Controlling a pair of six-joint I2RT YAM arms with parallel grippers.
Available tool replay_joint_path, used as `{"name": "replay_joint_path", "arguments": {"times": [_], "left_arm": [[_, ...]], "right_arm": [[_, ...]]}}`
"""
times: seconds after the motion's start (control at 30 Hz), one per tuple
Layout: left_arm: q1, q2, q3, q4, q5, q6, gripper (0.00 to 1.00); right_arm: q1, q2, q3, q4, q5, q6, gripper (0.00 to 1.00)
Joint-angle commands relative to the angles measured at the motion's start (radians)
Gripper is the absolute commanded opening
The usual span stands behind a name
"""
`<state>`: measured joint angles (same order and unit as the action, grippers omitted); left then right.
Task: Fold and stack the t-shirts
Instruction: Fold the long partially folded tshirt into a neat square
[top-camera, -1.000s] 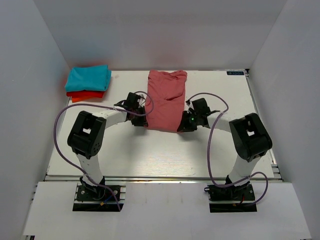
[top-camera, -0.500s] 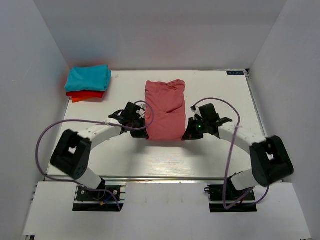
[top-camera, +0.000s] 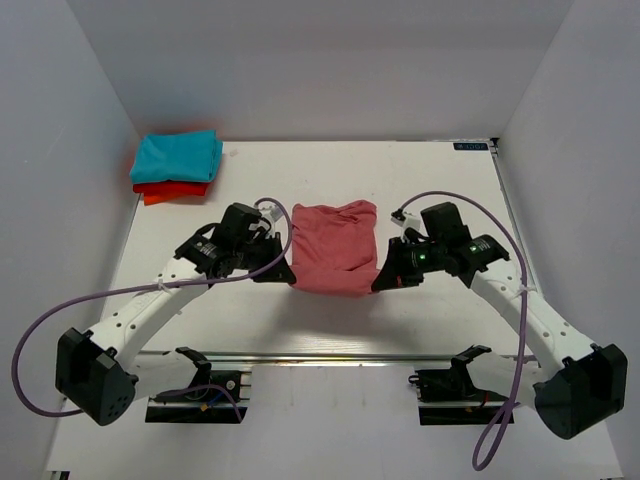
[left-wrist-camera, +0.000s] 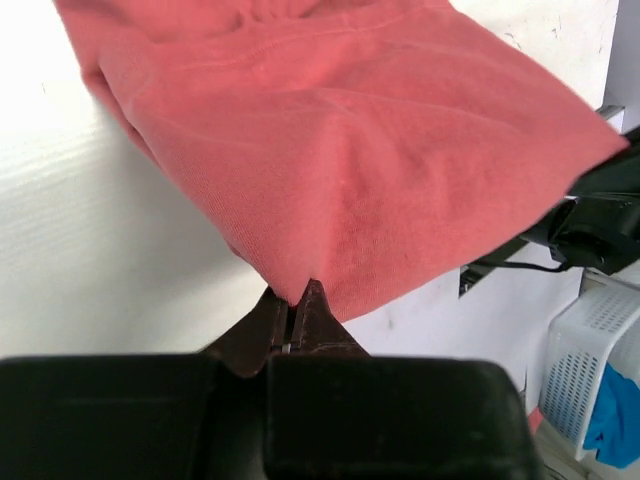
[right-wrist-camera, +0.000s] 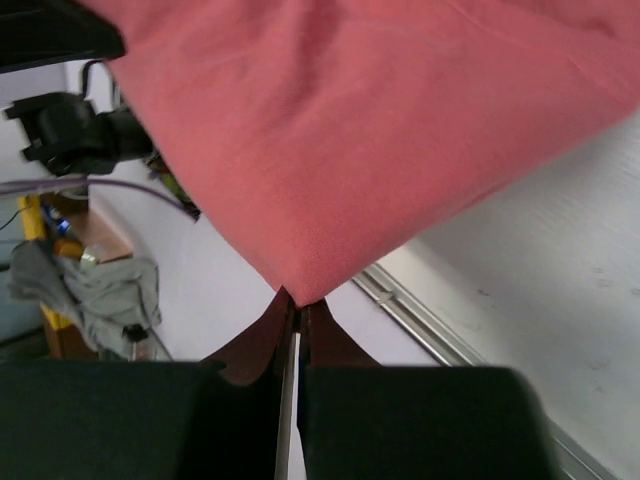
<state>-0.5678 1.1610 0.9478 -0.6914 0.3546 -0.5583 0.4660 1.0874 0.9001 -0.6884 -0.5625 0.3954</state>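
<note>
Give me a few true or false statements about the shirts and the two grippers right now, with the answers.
1. The left gripper and the right gripper are each shut on a near corner of the pink shirt. True.
2. The turquoise tee lies under the orange-red tee. False: the turquoise one is on top.
3. Those two tees sit at the far left corner of the table. True.
4. The pink shirt rests on top of the turquoise tee. False: it is mid-table, apart from both folded tees.
</note>
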Motion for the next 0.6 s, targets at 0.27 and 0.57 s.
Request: {"name": "replay_joint_path", "arguments": {"times": [0.27,0.57], "left_arm": [[0.009,0.006,0.190,-0.103,-0.183,-0.072,0.00],[0.020,0.164,0.360,-0.128,-0.408,-0.120,0.00]], "right_arm": [[-0.032,0.106,0.165,0.019,-0.143,-0.029,0.00],[-0.115,0.209,0.123,0.217,-0.234,0.000,0.00]]}}
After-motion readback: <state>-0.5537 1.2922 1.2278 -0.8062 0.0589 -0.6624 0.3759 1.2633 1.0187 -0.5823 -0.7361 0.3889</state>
